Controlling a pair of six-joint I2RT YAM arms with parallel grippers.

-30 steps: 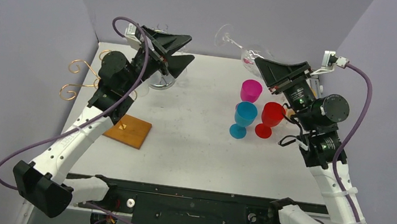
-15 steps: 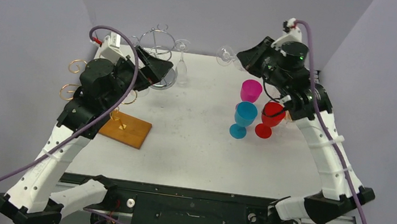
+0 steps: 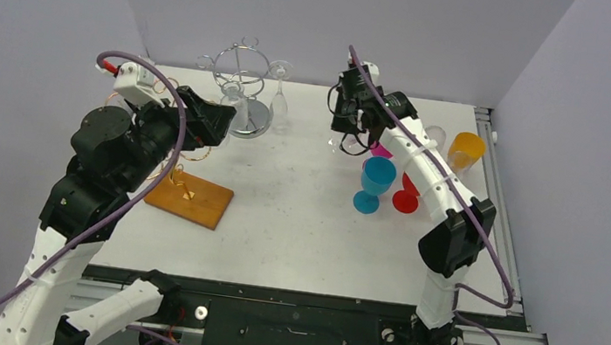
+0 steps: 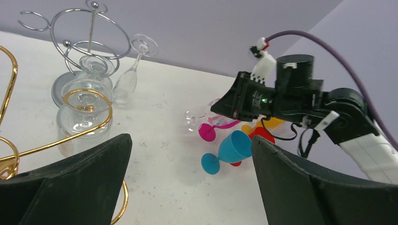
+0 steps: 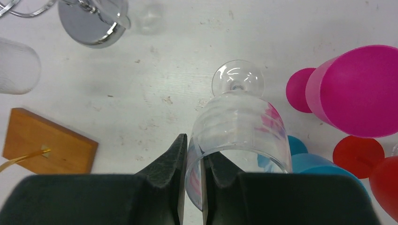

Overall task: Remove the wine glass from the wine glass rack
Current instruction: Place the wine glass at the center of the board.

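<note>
My right gripper [image 3: 354, 131] [image 5: 193, 140] is shut on the rim of a clear wine glass [image 5: 240, 124] [image 4: 195, 117], one finger inside the bowl and one outside. The glass hangs foot-down over the table, just left of the magenta goblet [image 5: 356, 89]. Whether its foot touches the table I cannot tell. The silver wire wine glass rack [image 3: 243, 68] [image 4: 89, 28] stands at the back, with another clear glass [image 3: 279, 92] [image 4: 127, 79] hanging on it. My left gripper [image 3: 211, 121] [image 4: 190, 140] is open and empty, high above the table.
Blue [image 3: 376, 181], red [image 3: 409, 194] and orange [image 3: 466, 148] goblets stand right of the held glass. A gold wire rack on a wooden base [image 3: 193, 201] sits at the left, with an upturned clear glass [image 4: 84, 112] behind its ring.
The right arm swung from the back right corner toward the middle and lowered the glass, turning it foot-down beside the magenta goblet. The left arm drew back to the left.
</note>
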